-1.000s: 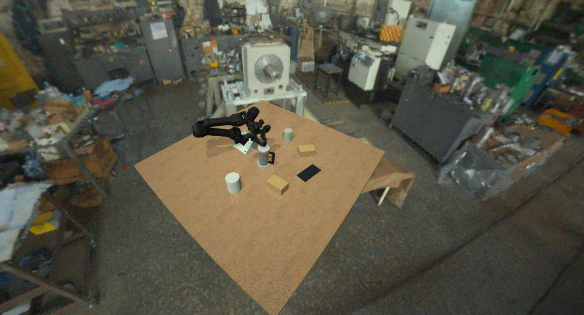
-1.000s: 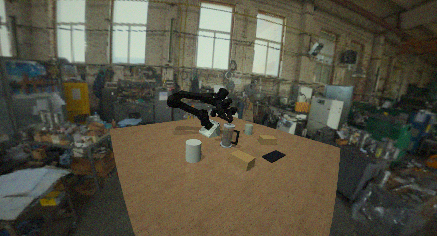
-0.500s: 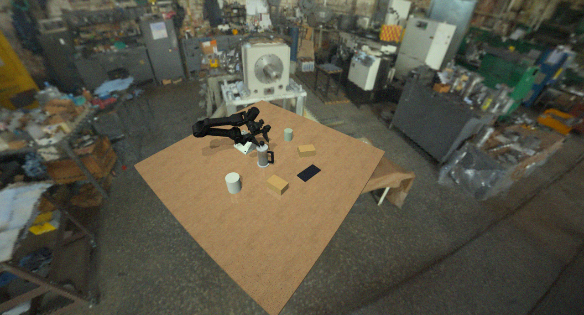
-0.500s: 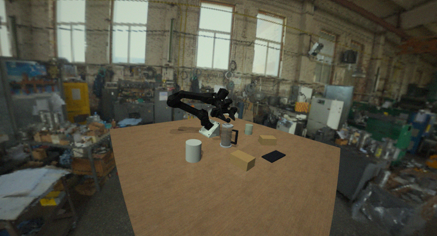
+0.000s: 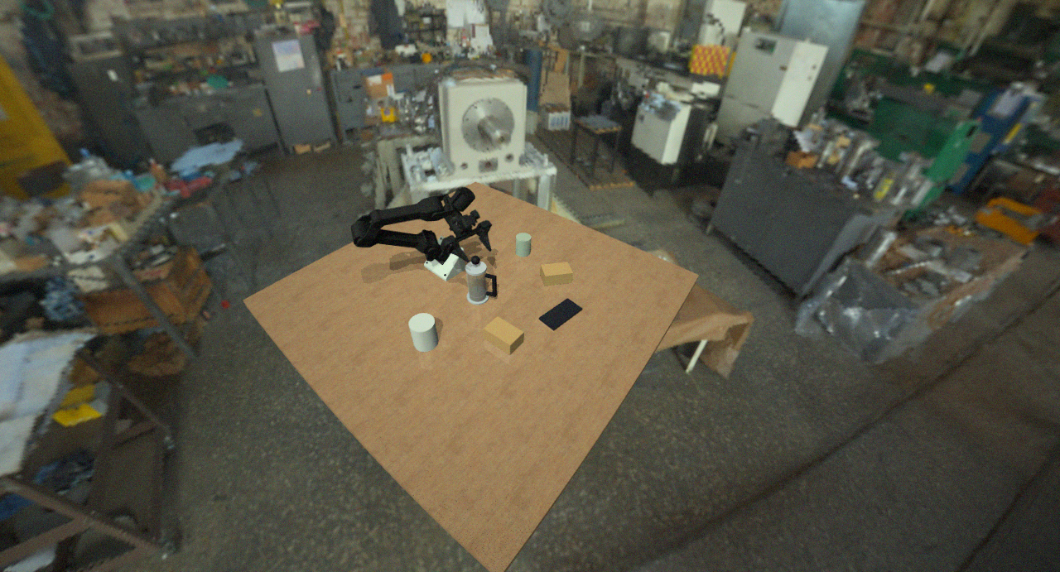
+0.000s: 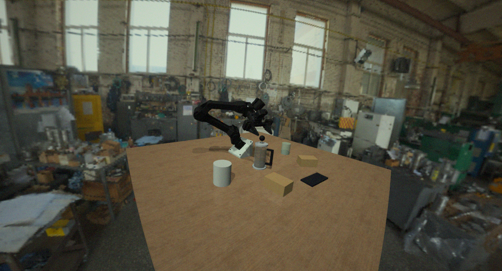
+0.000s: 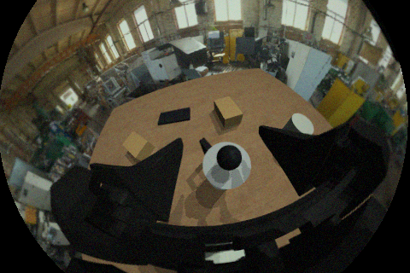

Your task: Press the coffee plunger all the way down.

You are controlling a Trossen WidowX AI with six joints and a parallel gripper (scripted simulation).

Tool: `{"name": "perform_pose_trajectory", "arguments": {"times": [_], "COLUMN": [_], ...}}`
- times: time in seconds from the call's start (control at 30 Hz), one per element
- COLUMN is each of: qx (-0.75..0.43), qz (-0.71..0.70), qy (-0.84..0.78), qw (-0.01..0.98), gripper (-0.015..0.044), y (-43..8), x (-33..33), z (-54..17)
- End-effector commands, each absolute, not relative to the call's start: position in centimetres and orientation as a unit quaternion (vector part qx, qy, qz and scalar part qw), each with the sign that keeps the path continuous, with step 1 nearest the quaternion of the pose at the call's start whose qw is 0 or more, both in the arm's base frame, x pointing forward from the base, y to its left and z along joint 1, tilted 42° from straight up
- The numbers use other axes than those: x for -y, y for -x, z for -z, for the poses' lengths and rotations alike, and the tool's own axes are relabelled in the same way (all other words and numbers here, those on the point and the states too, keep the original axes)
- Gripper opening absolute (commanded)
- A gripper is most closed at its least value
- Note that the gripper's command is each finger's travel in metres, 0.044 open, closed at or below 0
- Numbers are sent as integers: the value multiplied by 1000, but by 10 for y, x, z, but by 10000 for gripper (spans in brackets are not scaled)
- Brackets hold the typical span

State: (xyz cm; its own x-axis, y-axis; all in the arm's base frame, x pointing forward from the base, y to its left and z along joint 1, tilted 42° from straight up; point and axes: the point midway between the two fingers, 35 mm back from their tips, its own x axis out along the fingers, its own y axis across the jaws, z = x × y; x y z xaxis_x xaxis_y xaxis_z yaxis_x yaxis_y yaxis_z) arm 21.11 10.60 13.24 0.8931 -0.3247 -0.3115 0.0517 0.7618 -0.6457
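Hovering above the coffee press (image 6: 260, 154), the gripper (image 6: 261, 130) had its jaws spread wide with nothing between them, and the black plunger knob (image 7: 228, 157) sat centred below in the wrist view, untouched. The press stood upright on the tabletop (image 6: 245, 213) just beside the arm's white base (image 6: 240, 148), handle toward the black pad. The knob sat low on the lid, so the push looked finished and the release made. To end this step well, the arm should lift straight up, keeping both fingers clear of knob and handle, since a sideways drift could nudge the press. The tan blocks (image 6: 278, 183) and the black pad (image 6: 314, 179) lay well apart.
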Motion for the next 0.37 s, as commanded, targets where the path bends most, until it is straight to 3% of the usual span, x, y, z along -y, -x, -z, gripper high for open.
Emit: {"name": "perform_pose_trajectory", "arguments": {"times": [0.0,0.33], "qx": [-205,-200], "qz": [107,109], "qy": [330,332], "qw": [915,915], "gripper": [440,440], "y": [-199,-196], "x": [-132,-139], "z": [-166,-178]}}
